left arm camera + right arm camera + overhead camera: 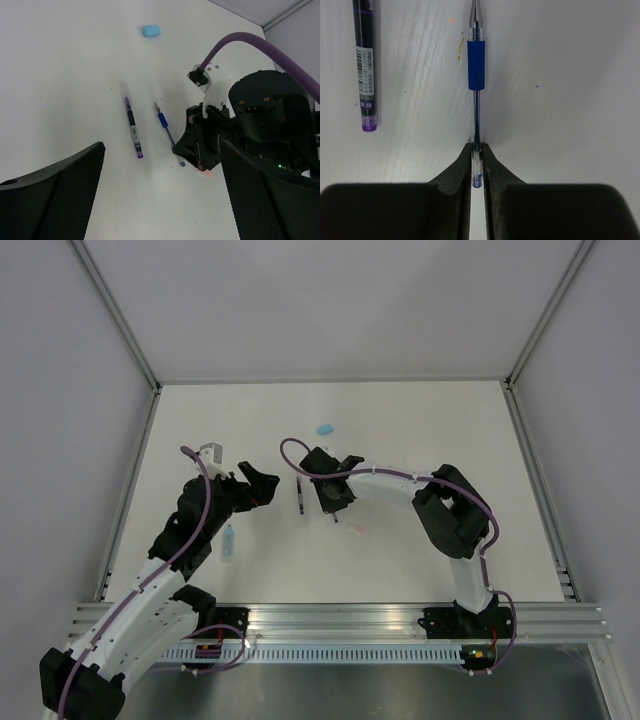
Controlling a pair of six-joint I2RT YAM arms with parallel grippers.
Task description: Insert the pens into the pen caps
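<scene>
Item one: ballpoint pen (476,65), with a slim clear barrel, a blue grip sleeve and a metal tip. We find it lying on the matte white worktop (570,100), its tail end pinched between the right gripper (477,150) jaws. Parallel beside it lies a purple-ink pen (366,60) (barcode label on the barrel). A stubby, rounded light blue cap (151,31) lies well apart. The left gripper (258,482) jaws stand wide apart.

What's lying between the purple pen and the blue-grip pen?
Nothing but bare table with tiny orange specks, between the purple pen and blue-grip pen; the right wrist view shows it.
</scene>
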